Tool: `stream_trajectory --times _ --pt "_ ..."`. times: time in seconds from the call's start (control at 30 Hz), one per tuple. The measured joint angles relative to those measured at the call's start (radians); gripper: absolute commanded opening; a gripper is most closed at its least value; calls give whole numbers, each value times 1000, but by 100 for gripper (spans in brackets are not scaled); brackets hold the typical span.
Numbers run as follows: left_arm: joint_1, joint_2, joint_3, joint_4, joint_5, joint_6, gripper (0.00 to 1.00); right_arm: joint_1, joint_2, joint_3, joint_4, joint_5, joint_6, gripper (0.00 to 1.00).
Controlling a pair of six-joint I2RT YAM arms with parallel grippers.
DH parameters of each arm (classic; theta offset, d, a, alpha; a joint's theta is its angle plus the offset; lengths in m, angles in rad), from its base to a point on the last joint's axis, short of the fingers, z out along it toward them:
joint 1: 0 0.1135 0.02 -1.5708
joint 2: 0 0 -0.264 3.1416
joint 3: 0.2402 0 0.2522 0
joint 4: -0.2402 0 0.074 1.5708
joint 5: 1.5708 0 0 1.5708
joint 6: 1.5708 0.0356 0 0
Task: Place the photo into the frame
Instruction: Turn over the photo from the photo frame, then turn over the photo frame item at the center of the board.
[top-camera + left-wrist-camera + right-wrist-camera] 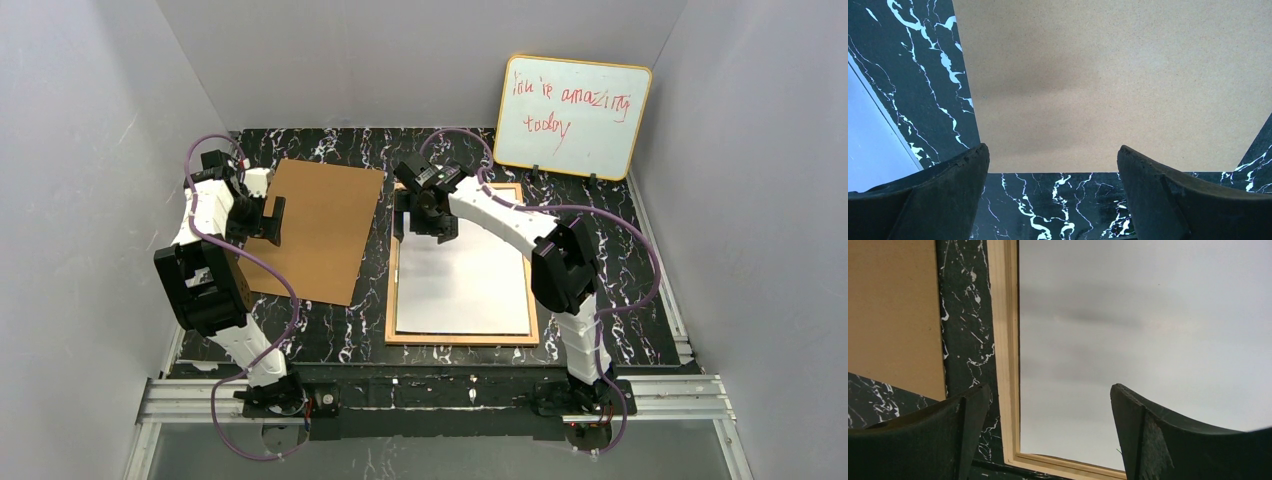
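While the left gripper (262, 225) and right gripper (425, 232) hover with jaws apart, the photo (465, 285) lies white back up inside the thin light-wood frame (462, 339), right of centre on the marbled table (350, 340) (flat brown fibreboard panel (320, 230) toward its left edge).

— What is your table carrying?
— Your table (330, 340) is black with white veining. The brown back panel (315, 225) lies flat on its left half, slightly askew.
— And beside that?
— You'll see the frame (460, 339) flat near it, a bare strip between them. A whiteboard (575, 115) stands at the far right.
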Motion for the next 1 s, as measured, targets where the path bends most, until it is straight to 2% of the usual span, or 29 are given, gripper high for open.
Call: stream_trajectory --times 0.27,0.43,0.53,0.73,1.0 --pt "0 8 13 0 -43 -8 98 -10 -30 -27 105 -100 6 99" --pt "1 94 134 31 -152 -50 98 -10 -28 -23 229 -216 37 99" --pt "2 156 200 90 -244 -85 98 -6 28 26 288 -267 67 99" --pt "4 251 227 209 -422 -137 97 10 176 65 392 -310 133 99" --pt "6 362 209 314 -535 -162 97 25 314 150 418 -322 188 99"
